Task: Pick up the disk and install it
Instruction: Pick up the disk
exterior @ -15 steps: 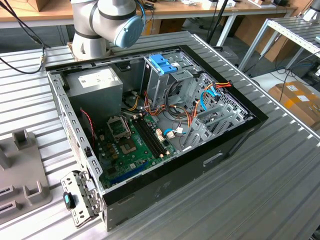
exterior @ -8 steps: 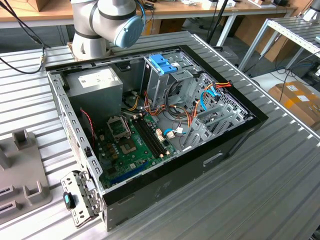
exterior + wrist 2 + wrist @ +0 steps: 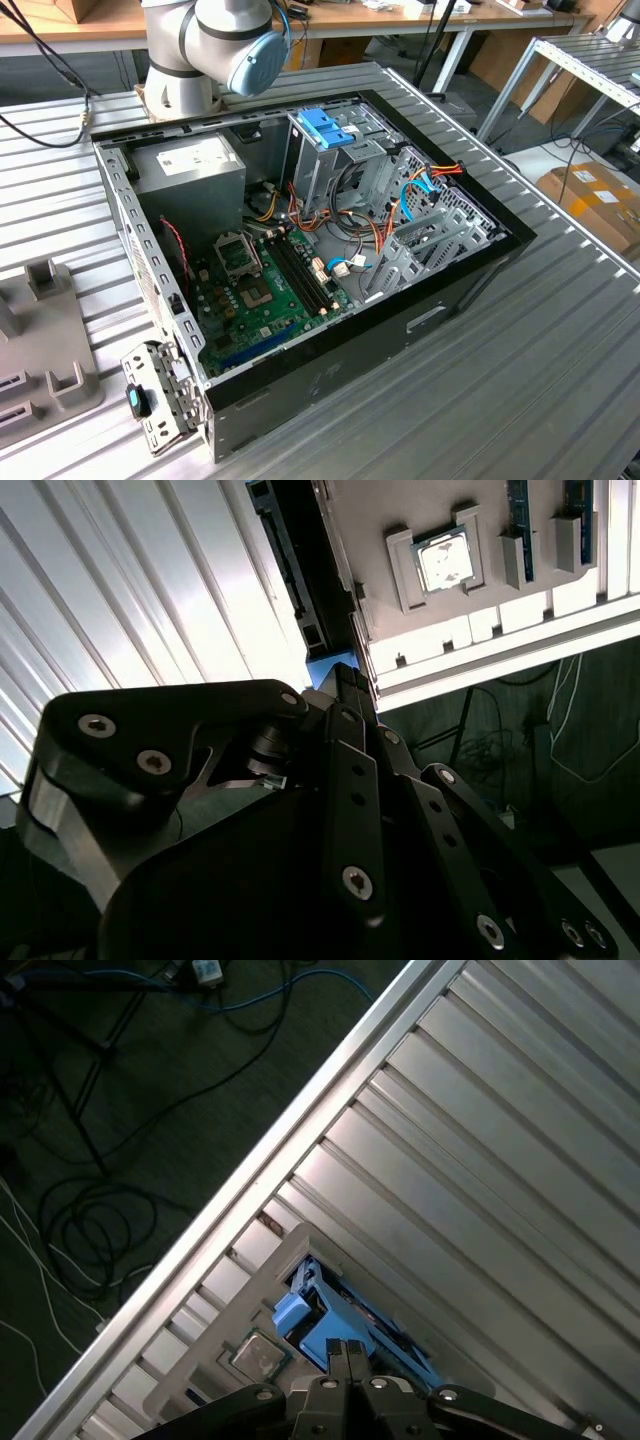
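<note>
Gripper [image 3: 347, 1348]: fingers drawn together, with a thin dark seam between them in the first wrist view. The second wrist view [image 3: 345, 680] shows the same.
Grip: the fingertips hang above the disk. They do not pinch it.
Disk [image 3: 315, 1320]: light blue rails around a darker body, lying directly ahead of the fingertips with a gap between. In the second wrist view its blue corner [image 3: 322, 666] shows just beyond the fingertips.
Disk support: the disk rests on a grey fixture [image 3: 245, 1305], which sits on the ribbed metal table [image 3: 480, 1160] close to the table's edge. Dark floor with cables lies beyond that edge.
Fixture contents: a square processor chip [image 3: 443, 560] sits in a raised pocket of the fixture [image 3: 380, 510], apart from the disk. In the first wrist view the chip [image 3: 262, 1353] lies just beside the disk's blue end.
Computer case [image 3: 400, 320]: open at the centre of the exterior view, with the green board exposed.
Blue bracket [image 3: 322, 128]: flat on top of the drive cage, upper centre of the exterior view.
Grey metal box [image 3: 190, 165]: bears a white sticker, in the case's upper-left corner.
Arm [image 3: 215, 45]: its base stands behind the case, at the top of the exterior view.
Fixture in exterior view [image 3: 45, 330]: on the table [image 3: 450, 400] at the exterior view's left edge, well apart from the drive cage.
</note>
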### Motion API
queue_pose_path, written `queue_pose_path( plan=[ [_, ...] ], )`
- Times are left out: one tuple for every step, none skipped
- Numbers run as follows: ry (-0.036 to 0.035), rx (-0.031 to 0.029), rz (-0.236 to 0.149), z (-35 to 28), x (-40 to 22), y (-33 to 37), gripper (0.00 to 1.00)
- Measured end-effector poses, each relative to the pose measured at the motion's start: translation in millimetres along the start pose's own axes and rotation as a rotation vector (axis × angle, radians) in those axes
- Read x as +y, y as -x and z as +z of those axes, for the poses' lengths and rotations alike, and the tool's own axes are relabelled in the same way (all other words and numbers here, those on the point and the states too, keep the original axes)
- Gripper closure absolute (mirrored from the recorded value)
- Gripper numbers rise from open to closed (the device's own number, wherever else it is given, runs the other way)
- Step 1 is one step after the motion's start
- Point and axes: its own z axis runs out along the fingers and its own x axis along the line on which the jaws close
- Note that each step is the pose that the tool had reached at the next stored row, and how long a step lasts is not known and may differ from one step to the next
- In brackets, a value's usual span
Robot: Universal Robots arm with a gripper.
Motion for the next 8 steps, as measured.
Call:
queue_pose_path(
  plan=[
    [0.0000, -0.0001, -0.003, 0.0, 0.0, 0.0, 0.89],
    [0.0000, -0.0002, -0.005, 0.0, 0.0, 0.0, 0.89],
    [0.0000, -0.0003, -0.010, 0.0, 0.0, 0.0, 0.89],
    [-0.0001, -0.0004, -0.012, 0.0, 0.0, 0.0, 0.89],
    [-0.0001, -0.0005, -0.014, 0.0, 0.0, 0.0, 0.89],
    [0.0000, -0.0005, -0.016, 0.0, 0.0, 0.0, 0.89],
    [-0.0001, -0.0006, -0.018, 0.0, 0.0, 0.0, 0.89],
    [-0.0001, -0.0007, -0.021, 0.0, 0.0, 0.0, 0.89]
  ],
)
